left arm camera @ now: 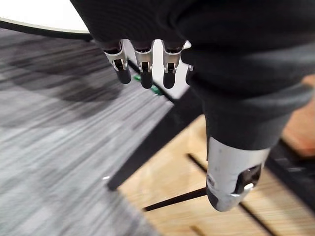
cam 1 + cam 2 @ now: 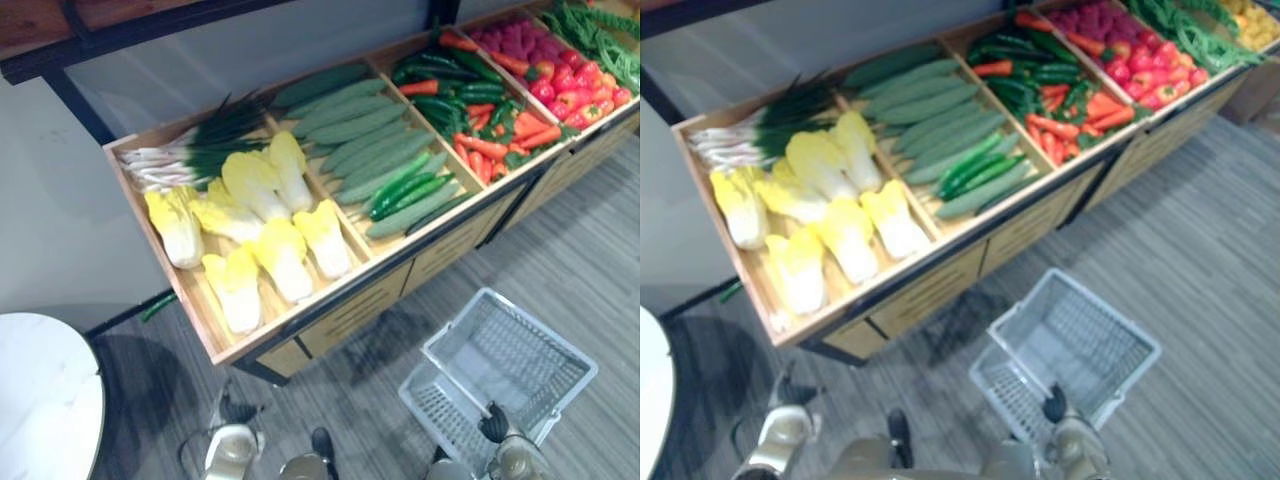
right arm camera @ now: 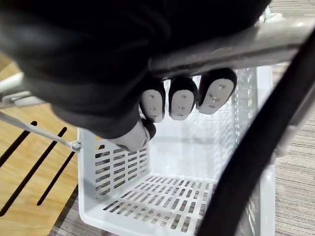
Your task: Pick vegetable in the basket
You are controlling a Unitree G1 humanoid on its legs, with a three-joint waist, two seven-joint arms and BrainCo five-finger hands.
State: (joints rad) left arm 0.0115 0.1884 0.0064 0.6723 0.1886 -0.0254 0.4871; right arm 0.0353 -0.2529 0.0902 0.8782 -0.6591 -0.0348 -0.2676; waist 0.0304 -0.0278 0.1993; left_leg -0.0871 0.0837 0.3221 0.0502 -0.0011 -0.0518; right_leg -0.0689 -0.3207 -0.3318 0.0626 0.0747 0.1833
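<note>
A long wooden stand point(image 2: 350, 312) holds vegetables in compartments: yellow-white cabbages point(image 2: 270, 235), leeks point(image 2: 185, 150), cucumbers point(image 2: 370, 135), chillies and carrots point(image 2: 485, 115), red peppers point(image 2: 570, 85) and green beans point(image 2: 600, 35). A pale grey plastic basket point(image 2: 455, 412) hangs low in front of the stand, empty inside. My right hand point(image 3: 182, 101) is shut on its handle point(image 3: 221, 46), fingers curled round the bar; it is also in the left eye view point(image 2: 495, 425). My left hand point(image 1: 142, 73) hangs low beside the stand's front with relaxed fingers and holds nothing.
A white round table point(image 2: 45, 400) stands at the left, near my left hand point(image 2: 232, 445). The stand's front has drawers and dark legs. Grey striped floor lies between me and the stand and runs on to the right.
</note>
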